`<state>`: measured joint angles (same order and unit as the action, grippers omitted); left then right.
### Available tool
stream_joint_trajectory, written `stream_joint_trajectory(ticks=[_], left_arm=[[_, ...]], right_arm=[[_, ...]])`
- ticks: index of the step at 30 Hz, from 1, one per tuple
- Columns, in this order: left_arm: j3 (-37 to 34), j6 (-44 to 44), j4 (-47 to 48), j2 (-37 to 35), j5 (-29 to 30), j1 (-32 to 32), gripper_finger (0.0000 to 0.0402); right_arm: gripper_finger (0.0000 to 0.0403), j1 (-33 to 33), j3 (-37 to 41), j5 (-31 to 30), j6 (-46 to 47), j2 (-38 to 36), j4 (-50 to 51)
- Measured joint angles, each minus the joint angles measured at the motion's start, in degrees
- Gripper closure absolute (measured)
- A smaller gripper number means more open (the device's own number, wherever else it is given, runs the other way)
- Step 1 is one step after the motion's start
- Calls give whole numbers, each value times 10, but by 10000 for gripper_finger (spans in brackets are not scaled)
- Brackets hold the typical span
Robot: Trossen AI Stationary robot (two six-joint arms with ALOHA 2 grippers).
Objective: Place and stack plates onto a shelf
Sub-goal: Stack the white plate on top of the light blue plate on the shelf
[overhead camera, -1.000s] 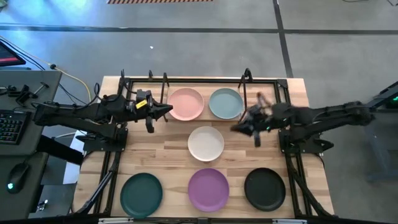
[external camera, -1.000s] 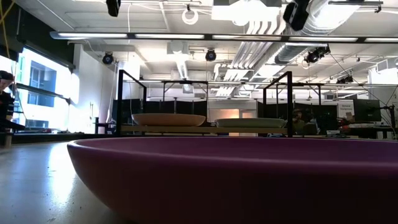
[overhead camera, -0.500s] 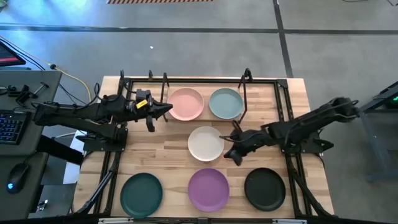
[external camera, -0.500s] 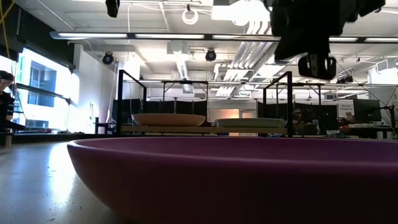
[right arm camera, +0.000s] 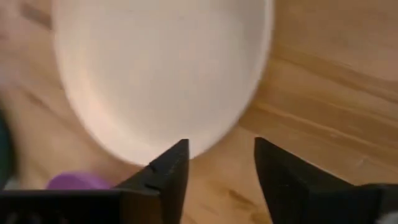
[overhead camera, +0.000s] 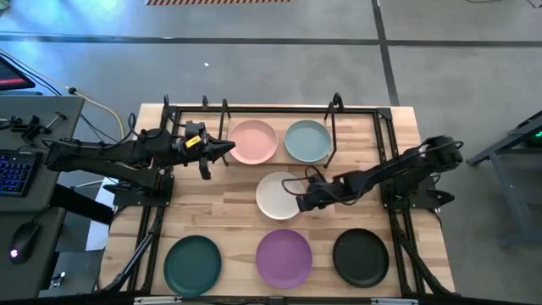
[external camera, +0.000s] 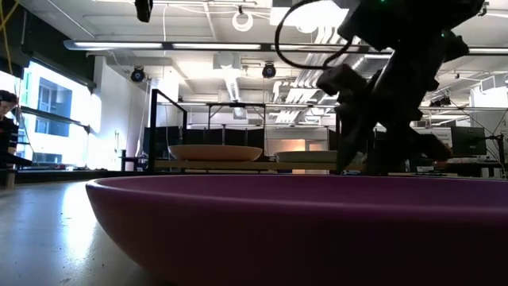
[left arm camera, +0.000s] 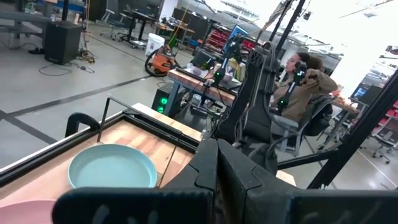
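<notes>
The right gripper [overhead camera: 298, 202], fingers spread, is reaching low toward the white plate's [overhead camera: 278, 194] rim for lifting; the left gripper [overhead camera: 222, 151], fingers unclear, is waiting beside the shelf [overhead camera: 356, 140].

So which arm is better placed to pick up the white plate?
The right. Its gripper is open at the white plate's edge; the left gripper waits by the pink plate.
</notes>
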<state>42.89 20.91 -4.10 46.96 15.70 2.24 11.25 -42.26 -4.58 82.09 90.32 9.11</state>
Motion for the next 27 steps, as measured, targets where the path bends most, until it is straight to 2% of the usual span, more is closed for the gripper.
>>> stream_joint_trajectory(ticks=[4, 11, 16, 23, 27], left_arm=[[0, 0, 0, 0, -1, 0, 401], [0, 0, 1, 0, -1, 0, 401], [0, 0, 17, 0, -1, 0, 401], [0, 0, 21, 0, -1, 0, 401], [0, 0, 24, 0, -1, 0, 401]], right_arm=[[216, 0, 0, -22, 40, 20, -5], [234, 0, -1, -48, 82, 40, -21], [280, -1, -1, -74, 102, 42, -14], [392, -4, -1, -90, 97, 43, -3], [391, -4, 0, -89, 85, 42, -1]])
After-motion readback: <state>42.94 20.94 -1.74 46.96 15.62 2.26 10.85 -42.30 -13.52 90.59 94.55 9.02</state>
